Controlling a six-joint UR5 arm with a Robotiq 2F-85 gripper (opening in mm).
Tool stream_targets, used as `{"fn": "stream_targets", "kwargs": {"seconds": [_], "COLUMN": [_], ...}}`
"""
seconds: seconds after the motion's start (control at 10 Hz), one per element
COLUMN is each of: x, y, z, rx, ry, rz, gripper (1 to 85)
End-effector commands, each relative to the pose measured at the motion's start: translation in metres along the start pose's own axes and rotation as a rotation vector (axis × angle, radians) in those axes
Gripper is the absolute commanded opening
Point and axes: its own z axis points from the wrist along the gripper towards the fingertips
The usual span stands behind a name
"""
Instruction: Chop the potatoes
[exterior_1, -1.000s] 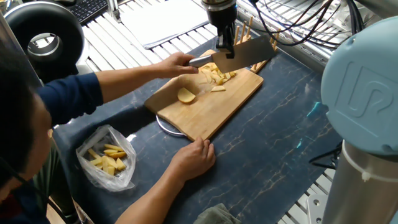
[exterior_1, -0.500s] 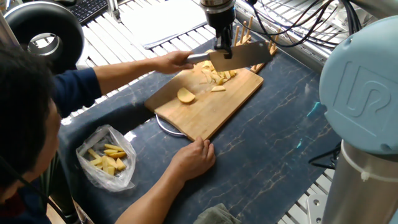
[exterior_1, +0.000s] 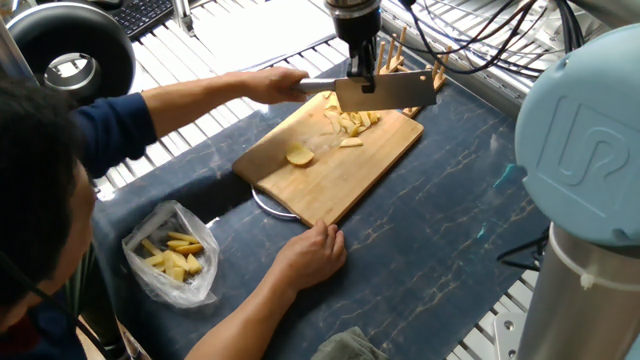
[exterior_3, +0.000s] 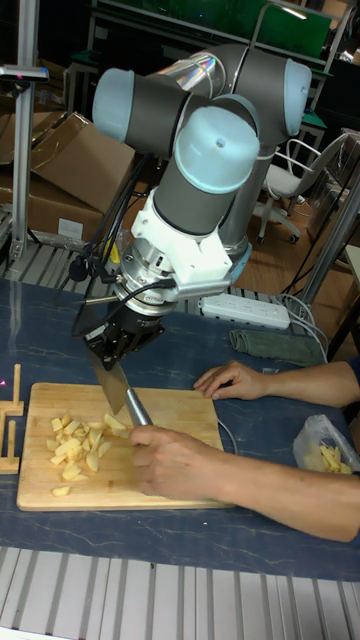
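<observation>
A heap of chopped pale yellow potatoes (exterior_1: 352, 122) (exterior_3: 80, 443) lies at the far end of the wooden cutting board (exterior_1: 340, 175) (exterior_3: 40, 492). One rounded potato chunk (exterior_1: 299, 156) sits apart, nearer the board's middle. Above the heap my gripper (exterior_1: 362, 76) (exterior_3: 124, 342) is shut on a cleaver (exterior_1: 388, 93) (exterior_3: 110, 384), whose blade hangs just over the pieces. A person's hand (exterior_1: 268, 85) (exterior_3: 178, 462) grasps the cleaver's handle. In the tall fixed view that hand covers part of the board.
The person's other hand (exterior_1: 312, 255) (exterior_3: 234, 380) rests at the board's edge. A clear plastic bag of yellow pieces (exterior_1: 175, 255) (exterior_3: 325, 452) lies on the dark mat. A wooden peg rack (exterior_1: 405, 52) stands behind the board. A metal loop handle shows at the board's edge.
The person's hand moved up a little with the cleaver's handle. The blade went from tilted to more level and sank slightly. The potato pieces stayed put.
</observation>
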Motion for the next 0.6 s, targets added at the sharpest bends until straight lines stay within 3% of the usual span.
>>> {"fn": "stream_targets", "kwargs": {"seconds": [0.0,0.3,0.5], "x": [-0.009,-0.033,-0.049], "y": [0.007,0.007,0.011], "z": [-0.003,-0.015,-0.035], "rx": [-0.032,-0.02,-0.004], "ry": [-0.046,-0.137,-0.193], "rz": [0.024,0.073,0.135], "gripper": [1.0,1.0,1.0]}}
